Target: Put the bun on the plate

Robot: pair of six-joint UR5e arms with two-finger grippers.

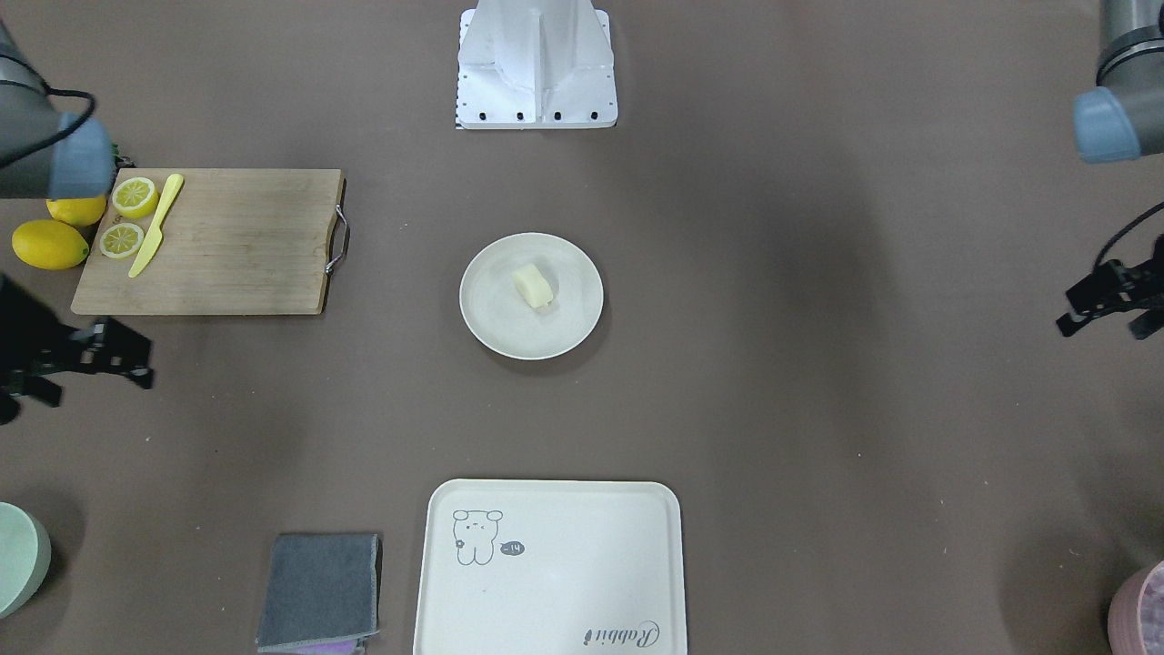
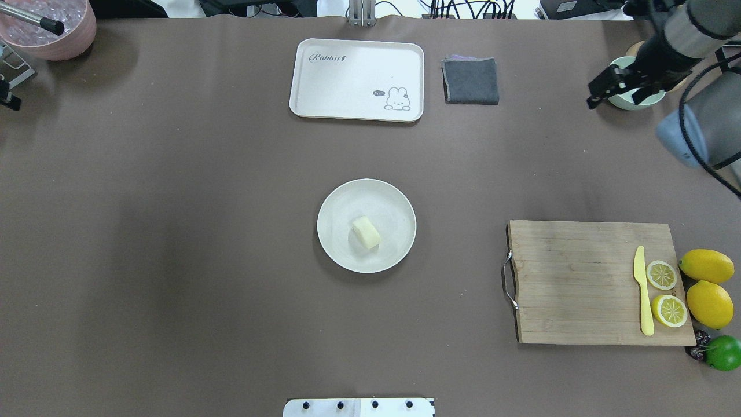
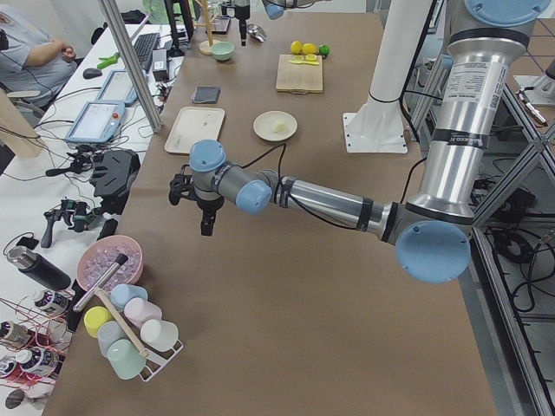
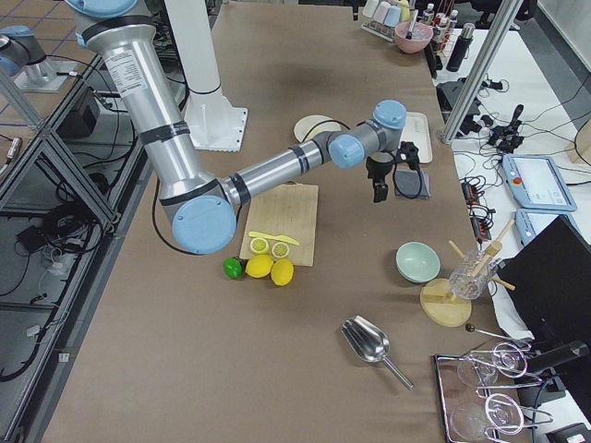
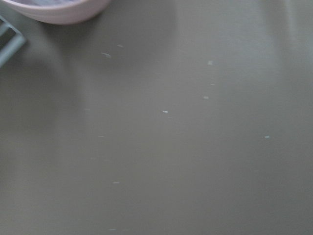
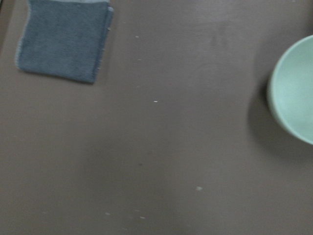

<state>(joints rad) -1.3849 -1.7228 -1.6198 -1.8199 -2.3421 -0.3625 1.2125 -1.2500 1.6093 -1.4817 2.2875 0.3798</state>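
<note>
Bun (image 2: 366,232) lies near the middle of the plate (image 2: 338,209), so placing looks finished. Left claw (image 1: 1102,314) and right claw (image 2: 602,90) hang empty toward the table (image 2: 173,231) ends, well apart from it. Both are open. Best leave the plate undisturbed.

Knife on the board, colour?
The knife is pale yellow, clearest in the overhead view.
</note>
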